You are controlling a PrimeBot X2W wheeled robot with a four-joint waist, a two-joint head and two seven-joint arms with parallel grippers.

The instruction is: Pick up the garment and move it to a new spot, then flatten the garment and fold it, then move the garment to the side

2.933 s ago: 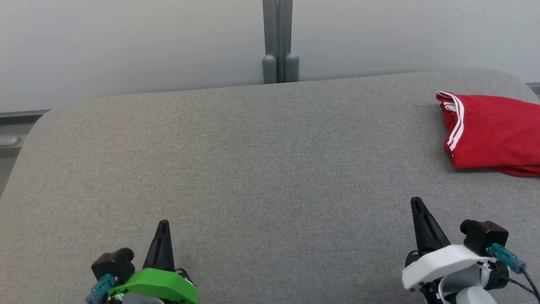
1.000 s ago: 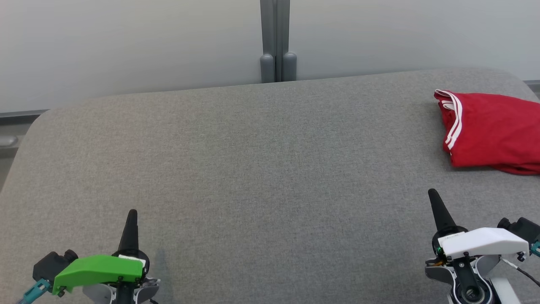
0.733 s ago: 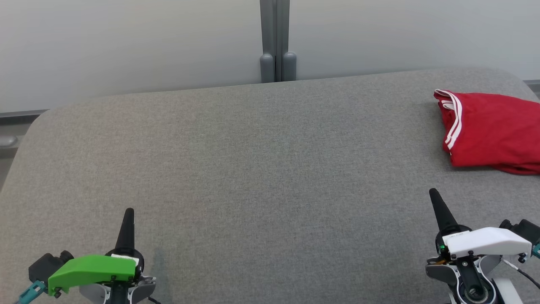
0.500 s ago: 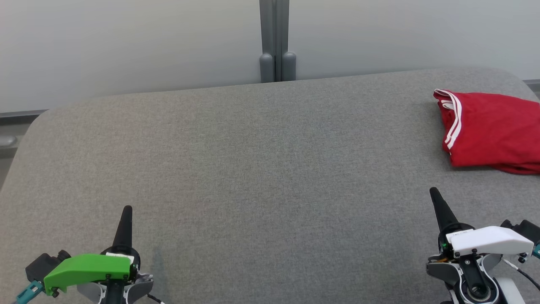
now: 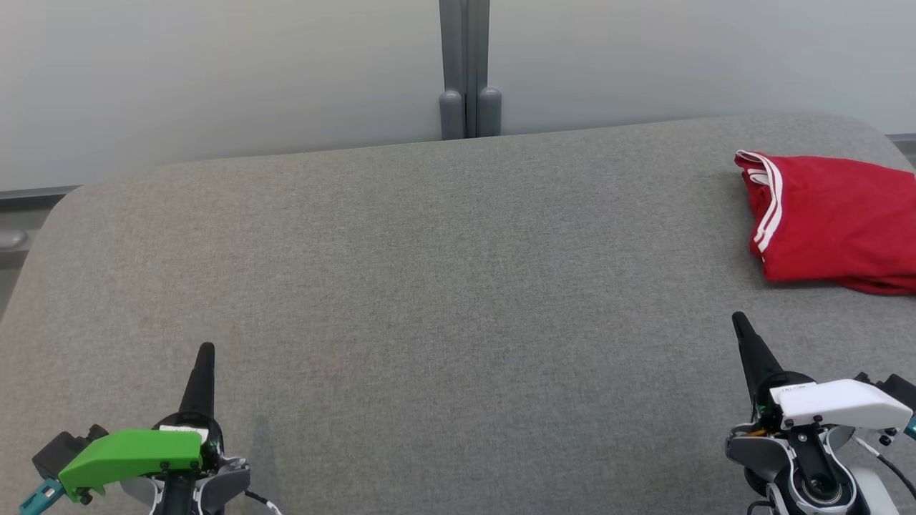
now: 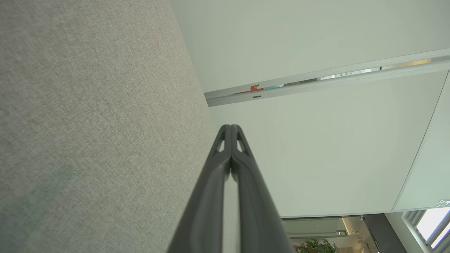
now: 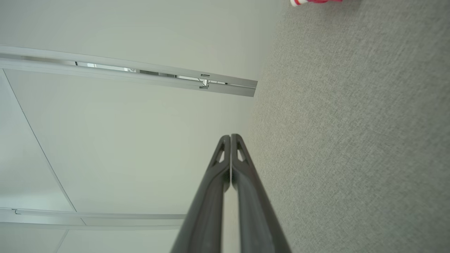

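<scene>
The garment (image 5: 830,222), red with white stripes along its left edge, lies folded at the far right of the grey padded table (image 5: 429,272); a sliver of the garment (image 7: 313,1) peeks in at the top of the right wrist view. My left gripper (image 5: 205,350) hovers at the lower left, shut and empty, its two fingers pressed together (image 6: 230,128). At the lower right my right gripper (image 5: 737,318) is also shut with nothing in it (image 7: 230,137), a short way in front of the garment and clear of it.
A pale wall with a grey vertical post (image 5: 469,68) runs behind the table's rounded far edge. The table's grey fabric stretches bare between the two grippers and the garment.
Both arms have shifted a little outward toward the sides of the table, fingers staying shut. The garment has not moved.
</scene>
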